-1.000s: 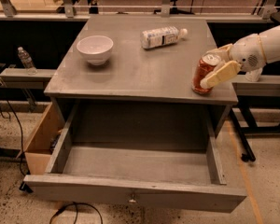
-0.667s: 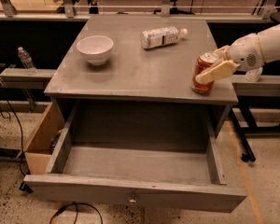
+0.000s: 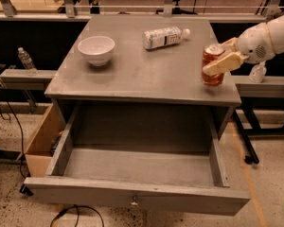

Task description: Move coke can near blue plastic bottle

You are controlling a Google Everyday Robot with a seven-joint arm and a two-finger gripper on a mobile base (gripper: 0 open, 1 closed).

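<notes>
Pinching the can [image 3: 211,78] between its fingers, the hand [image 3: 218,56] sits at the right front corner of the bench [image 3: 142,79], where the can is upright and seems just lifted. The bottle [image 3: 163,37] lies on its side toward the back, well apart from the can. The grasp looks made; carrying the can over and setting it beside the bottle is left.

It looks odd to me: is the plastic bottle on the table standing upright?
No, the blue plastic bottle lies on its side, while the gripper holds the coke can near the right edge of the table.
</notes>
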